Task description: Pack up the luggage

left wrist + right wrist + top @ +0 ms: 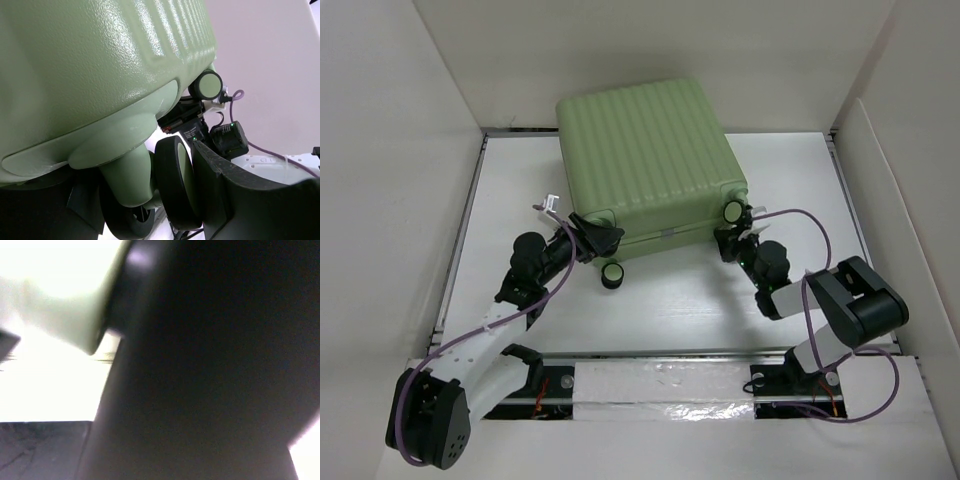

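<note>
Overhead: white table (700, 310), plain white walls (380, 150) around; green suitcase (650, 160) upper middle. Left gripper (595, 240) fingers (235, 200) clamp corner wheel (172, 185); right gripper (732, 238) opening unclear.

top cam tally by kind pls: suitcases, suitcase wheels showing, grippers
Green suitcase: 1
Wheels showing: 3, the front wheel and the two corner wheels
Grippers: 2, the left gripper and the right gripper
Total: 6
</note>
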Tool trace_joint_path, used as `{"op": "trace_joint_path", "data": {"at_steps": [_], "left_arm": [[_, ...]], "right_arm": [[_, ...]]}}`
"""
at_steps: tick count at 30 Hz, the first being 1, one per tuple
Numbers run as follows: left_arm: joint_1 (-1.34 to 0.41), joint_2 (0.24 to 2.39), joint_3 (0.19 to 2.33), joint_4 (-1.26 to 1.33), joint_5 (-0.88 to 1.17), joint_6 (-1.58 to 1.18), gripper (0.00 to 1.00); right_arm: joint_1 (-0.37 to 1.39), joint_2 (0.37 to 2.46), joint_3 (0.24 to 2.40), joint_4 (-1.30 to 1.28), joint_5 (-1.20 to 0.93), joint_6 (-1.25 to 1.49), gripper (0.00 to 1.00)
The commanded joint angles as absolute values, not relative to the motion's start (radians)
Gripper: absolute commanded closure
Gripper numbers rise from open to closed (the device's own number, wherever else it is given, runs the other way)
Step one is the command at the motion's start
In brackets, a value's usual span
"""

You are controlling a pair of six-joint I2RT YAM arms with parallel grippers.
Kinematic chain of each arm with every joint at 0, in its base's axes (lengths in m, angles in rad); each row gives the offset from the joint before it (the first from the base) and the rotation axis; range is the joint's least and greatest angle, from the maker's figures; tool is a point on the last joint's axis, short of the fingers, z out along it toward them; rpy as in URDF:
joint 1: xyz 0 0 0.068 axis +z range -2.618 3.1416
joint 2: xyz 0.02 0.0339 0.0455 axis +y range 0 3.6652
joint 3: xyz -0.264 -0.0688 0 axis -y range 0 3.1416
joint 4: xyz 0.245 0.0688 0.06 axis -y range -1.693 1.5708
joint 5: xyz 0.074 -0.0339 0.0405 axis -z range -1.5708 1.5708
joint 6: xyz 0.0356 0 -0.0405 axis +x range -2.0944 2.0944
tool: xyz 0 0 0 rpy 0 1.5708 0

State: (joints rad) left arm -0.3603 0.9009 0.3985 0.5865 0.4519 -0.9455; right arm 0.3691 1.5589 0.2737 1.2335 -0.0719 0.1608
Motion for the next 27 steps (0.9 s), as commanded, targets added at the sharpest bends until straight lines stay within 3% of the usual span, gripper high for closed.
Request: {"op": "trace_joint_path", "data": {"at_steps": [1, 9, 13, 21, 24, 27], "left_arm": [[-0.383, 0.859, 0.423, 0.914, 0.569, -0.887, 1.00], [-0.383, 0.969, 0.503, 1.005, 0.578, -0.942, 1.00], [-0.413, 1.041, 0.567, 1.058, 0.578, -0.982, 1.00], [-0.413, 1.048, 0.710, 0.987, 0.633, -1.043, 1.00], [-0.413, 0.968, 0.747, 0.809, 0.600, -0.967, 1.00], [-0.413, 0.939, 0.724, 0.798, 0.580, -0.953, 1.00]], "right_arm": [[0.515, 1.528, 0.336, 1.688, -0.083, 0.077, 1.00], [0.918, 1.485, 0.399, 1.407, 0.103, -0.017, 1.00], [1.124, 1.542, 0.565, 1.274, 0.135, -0.055, 1.00], [1.284, 1.784, 0.817, 1.299, -0.044, -0.006, 1.00], [1.293, 1.677, 0.763, 1.244, 0.119, -0.021, 1.00], [1.241, 1.568, 0.617, 1.175, 0.195, -0.018, 1.00]]}}
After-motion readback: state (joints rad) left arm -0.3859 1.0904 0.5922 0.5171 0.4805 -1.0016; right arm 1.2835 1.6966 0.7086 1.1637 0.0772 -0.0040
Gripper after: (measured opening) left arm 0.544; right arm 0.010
